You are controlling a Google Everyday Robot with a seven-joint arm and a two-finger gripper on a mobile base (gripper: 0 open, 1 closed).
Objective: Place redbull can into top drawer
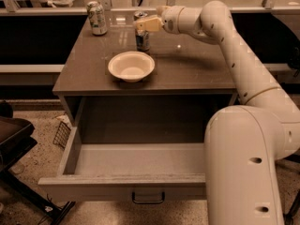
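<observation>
Grasping step: end effector (146, 23) seemingly around the redbull can's upper part, grip state unclear; next, lift toward top drawer (123, 182)

My arm (243, 64) stretched far forward and bent leftward, holding my end effector (146, 24) level above the far side of the surface (197, 74).

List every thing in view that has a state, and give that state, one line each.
Top drawer: pulled open, nothing inside.
Bowl: upright, empty, on the cabinet top.
Redbull can: upright behind the bowl, not in the drawer.
Pale can: upright at the back left corner.
Pincer: at the redbull can's upper part.
</observation>
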